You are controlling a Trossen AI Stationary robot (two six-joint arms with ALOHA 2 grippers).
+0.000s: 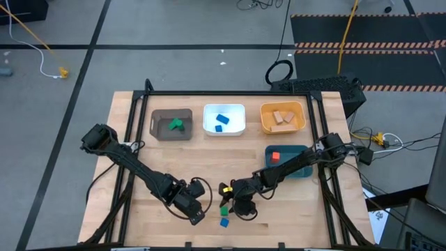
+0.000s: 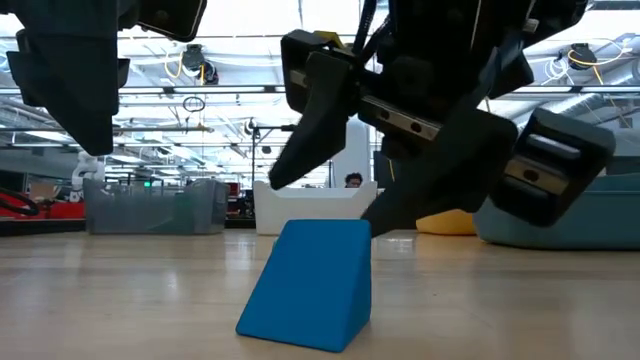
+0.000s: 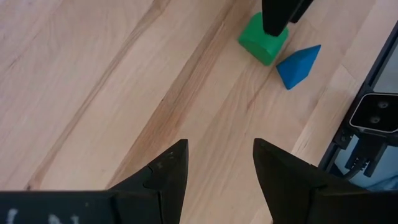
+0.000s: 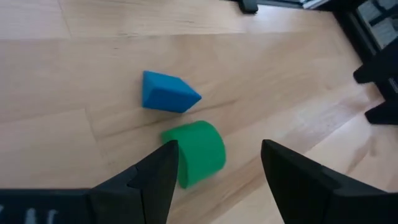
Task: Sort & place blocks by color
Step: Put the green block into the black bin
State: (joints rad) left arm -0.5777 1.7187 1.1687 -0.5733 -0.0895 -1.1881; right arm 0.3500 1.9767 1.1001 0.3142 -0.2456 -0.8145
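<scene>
Right gripper (image 4: 217,171), part open, hangs over the green block (image 4: 196,152); left gripper (image 3: 217,165), also part open, waits near it, holding nothing. Blue wedge block (image 4: 166,93) lies just beside the green one on the surface (image 1: 139,174). Judged nearly done: these two remain unsorted. Green block rounded, wedge sharp-edged.

A green block (image 4: 198,152) with a rounded top lies on the table (image 1: 279,209) near its front edge; a blue wedge block (image 4: 168,92) lies just beside it, nearer that edge.
</scene>
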